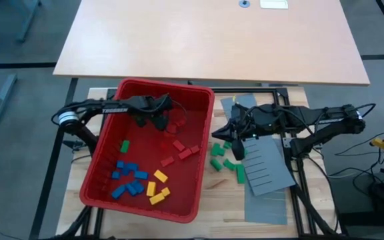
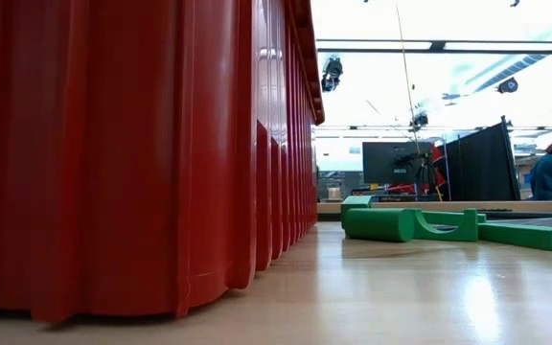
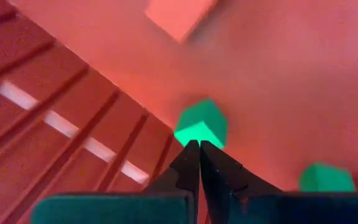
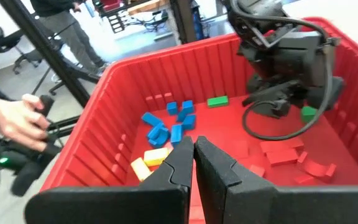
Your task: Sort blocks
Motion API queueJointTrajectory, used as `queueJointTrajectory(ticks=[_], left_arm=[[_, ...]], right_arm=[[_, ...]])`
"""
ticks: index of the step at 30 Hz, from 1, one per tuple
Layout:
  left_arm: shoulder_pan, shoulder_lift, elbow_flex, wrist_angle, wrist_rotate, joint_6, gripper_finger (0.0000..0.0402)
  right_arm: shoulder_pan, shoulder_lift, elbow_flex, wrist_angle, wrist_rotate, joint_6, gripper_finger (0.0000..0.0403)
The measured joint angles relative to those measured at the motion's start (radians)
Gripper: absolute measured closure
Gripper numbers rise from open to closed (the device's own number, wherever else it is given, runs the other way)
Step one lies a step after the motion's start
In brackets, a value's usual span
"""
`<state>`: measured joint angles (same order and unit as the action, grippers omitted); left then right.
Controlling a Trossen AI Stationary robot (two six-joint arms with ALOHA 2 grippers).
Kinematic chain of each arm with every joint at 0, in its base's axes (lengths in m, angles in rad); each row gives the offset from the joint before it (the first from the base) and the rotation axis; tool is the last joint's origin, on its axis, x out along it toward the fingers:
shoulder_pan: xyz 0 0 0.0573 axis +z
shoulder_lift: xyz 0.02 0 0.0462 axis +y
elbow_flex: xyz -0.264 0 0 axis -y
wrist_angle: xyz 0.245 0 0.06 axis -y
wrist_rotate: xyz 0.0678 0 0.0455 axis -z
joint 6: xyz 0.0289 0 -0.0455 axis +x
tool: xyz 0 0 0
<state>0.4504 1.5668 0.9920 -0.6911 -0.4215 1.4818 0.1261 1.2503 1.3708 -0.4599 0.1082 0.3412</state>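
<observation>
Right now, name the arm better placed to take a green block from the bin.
Left. The left gripper is inside the bin, a green block right at its tips; the right gripper is outside the bin.

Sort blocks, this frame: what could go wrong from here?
The left gripper pinches the green block only at its tips, so it may slip back into the red bin. The right gripper, shut, hangs beside the bin's rim above loose green blocks; it could bump either.
</observation>
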Motion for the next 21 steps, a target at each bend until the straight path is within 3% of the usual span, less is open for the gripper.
queueJointTrajectory(ticks=[9,21], left_arm=[[0.024,0.044,0.000,0.032,-0.090,0.028,0.0402],[0.072,0.092,0.000,0.008,0.027,0.072,0.0402]], right_arm=[[0.000,0.000,0.000,-0.008,-0.064,-0.035,0.0403],[0.007,-0.001,0.000,-0.006,-0.086,-0.021,0.0403]])
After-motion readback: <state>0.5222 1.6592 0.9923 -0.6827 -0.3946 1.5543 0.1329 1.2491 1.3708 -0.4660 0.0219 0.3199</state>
